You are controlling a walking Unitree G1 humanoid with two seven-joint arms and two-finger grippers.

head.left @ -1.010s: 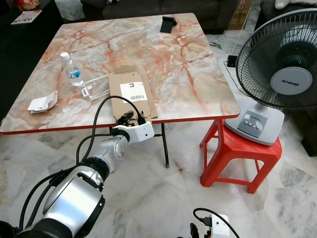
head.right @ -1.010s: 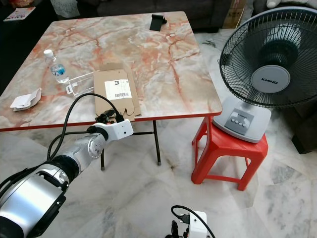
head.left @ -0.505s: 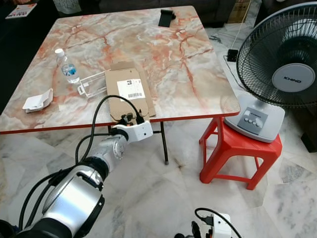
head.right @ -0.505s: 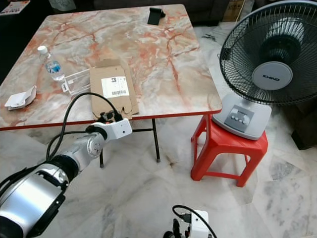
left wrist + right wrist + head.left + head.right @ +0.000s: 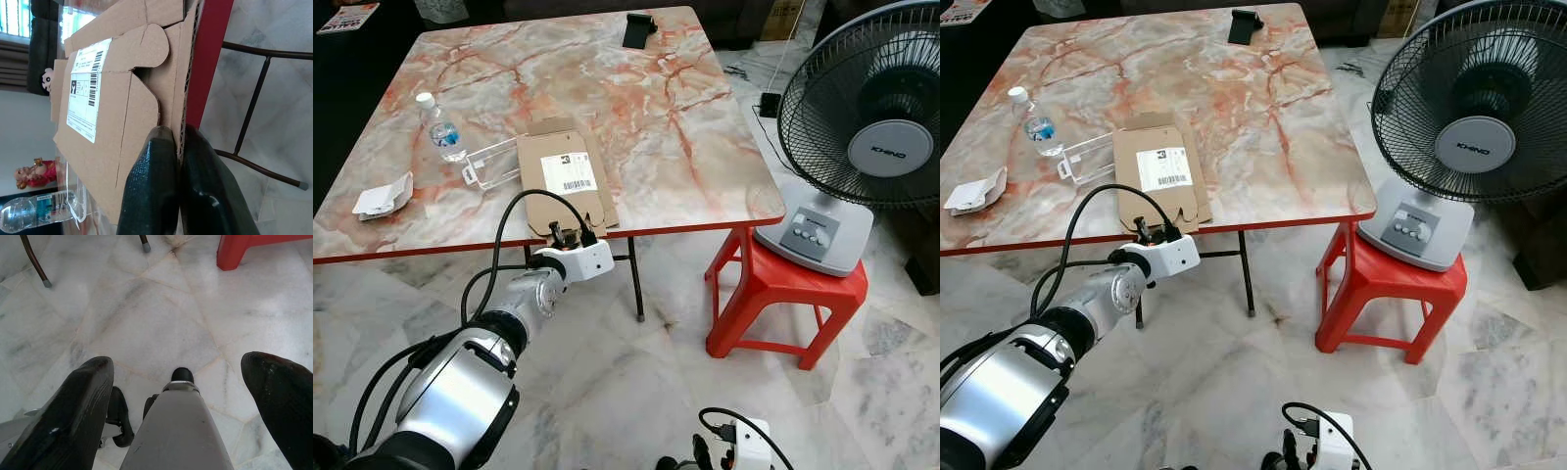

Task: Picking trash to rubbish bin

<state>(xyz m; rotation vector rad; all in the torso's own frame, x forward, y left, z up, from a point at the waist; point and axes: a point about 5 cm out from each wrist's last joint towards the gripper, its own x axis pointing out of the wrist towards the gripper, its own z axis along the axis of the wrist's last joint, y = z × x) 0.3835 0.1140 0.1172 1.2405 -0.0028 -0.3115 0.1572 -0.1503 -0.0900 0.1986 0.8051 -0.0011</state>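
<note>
At the table edge (image 5: 636, 228), left gripper (image 5: 178, 147) pinches the flattened cardboard box (image 5: 563, 176).

From my remote station I see a marble-patterned worktop (image 5: 636, 127) with a red edge. A black phone stand (image 5: 636, 29) sits at its far edge. To the right, a grey Khind fan (image 5: 876, 147) stands on a red plastic stool (image 5: 773, 294), over a pale marble floor (image 5: 636, 392).

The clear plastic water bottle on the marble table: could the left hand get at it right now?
Probably not: the left hand is shut on the flattened brown cardboard box at the near edge, with the clear plastic water bottle beyond it.
</note>
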